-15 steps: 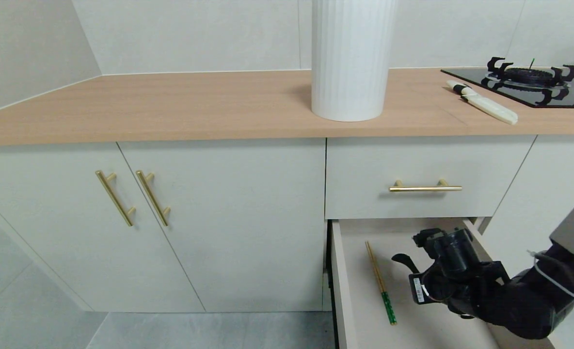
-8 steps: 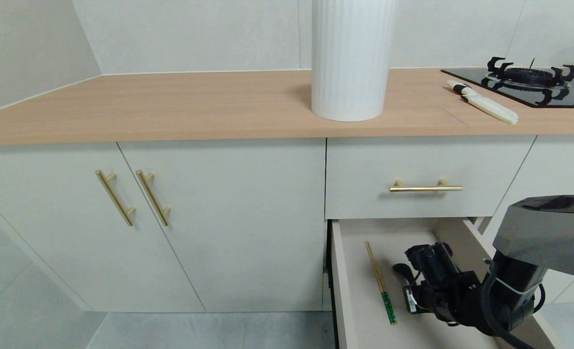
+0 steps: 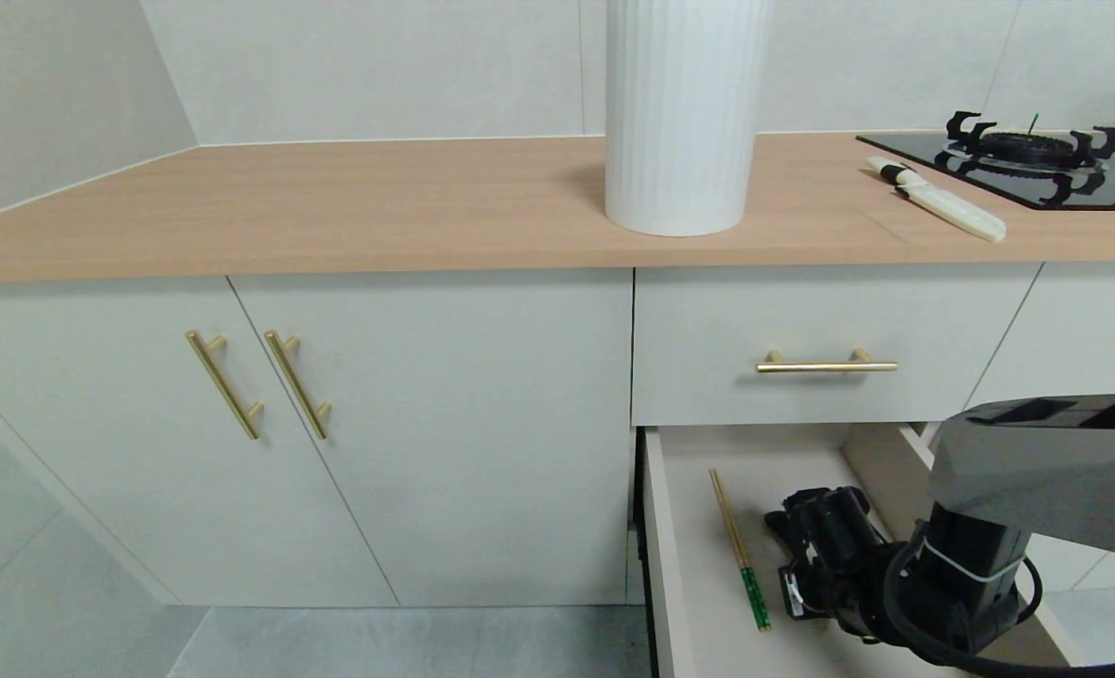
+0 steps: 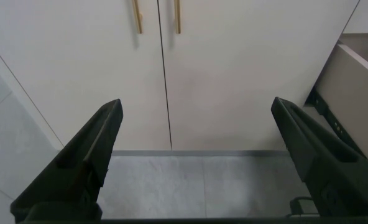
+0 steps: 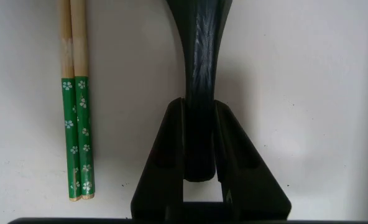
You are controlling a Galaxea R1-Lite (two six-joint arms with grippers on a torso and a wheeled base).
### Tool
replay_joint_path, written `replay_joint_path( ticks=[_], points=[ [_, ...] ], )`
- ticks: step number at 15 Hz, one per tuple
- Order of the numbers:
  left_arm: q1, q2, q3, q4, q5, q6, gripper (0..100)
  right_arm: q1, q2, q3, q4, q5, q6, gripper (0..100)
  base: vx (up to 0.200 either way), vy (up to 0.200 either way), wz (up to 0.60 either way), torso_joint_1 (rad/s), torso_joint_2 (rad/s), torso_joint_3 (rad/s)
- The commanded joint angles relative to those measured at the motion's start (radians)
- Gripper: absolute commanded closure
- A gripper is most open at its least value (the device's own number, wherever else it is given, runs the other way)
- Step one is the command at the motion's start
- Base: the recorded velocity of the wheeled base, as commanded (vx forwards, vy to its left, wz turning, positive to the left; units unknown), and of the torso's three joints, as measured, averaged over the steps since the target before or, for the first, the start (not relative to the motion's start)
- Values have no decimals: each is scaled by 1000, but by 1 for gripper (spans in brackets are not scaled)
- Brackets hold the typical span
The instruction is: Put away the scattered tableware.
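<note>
While in the drawer [image 3: 663, 546], right claw [image 5: 199, 115] on spoon [image 5: 199, 50], chopsticks [image 3: 736, 546] beside.

A wooden worktop [image 3: 331, 207] runs along a pale tiled wall [image 3: 379, 66]. A tall white ribbed vessel [image 3: 680, 113] stands upright on it, near the front edge. At the worktop's far right sits a black glass gas hob [image 3: 1028, 162] with a burner grate. Below are two pale cabinet doors [image 3: 444, 433], each with a brass bar handle [image 3: 224, 384], side by side. To their right is a closed drawer front [image 3: 802, 311] with a horizontal brass handle [image 3: 826, 365]. The floor [image 3: 407, 645] is grey tile.
</note>
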Motion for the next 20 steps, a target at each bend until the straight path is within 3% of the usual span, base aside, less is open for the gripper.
replay_joint_path(
  ticks=[1,5,6,13,20],
  points=[
    [0,0,0,0,1,0,0,1,3,2,3,1,-1,100,0,0,0,0,0,0],
    [0,0,0,0,1,0,0,1,3,5,3,-1,-2,100,0,0,0,0,0,0],
    [0,0,0,0,1,0,0,1,3,5,3,-1,-2,0,0,0,0,0,0,0],
    [0,0,0,0,1,0,0,1,-28,29,3,-12,-1,0,0,0,0,0,0,0],
    [0,0,0,0,1,-1,0,24,-370,101,158,-16,-11,0,0,0,0,0,0,0]
  ],
)
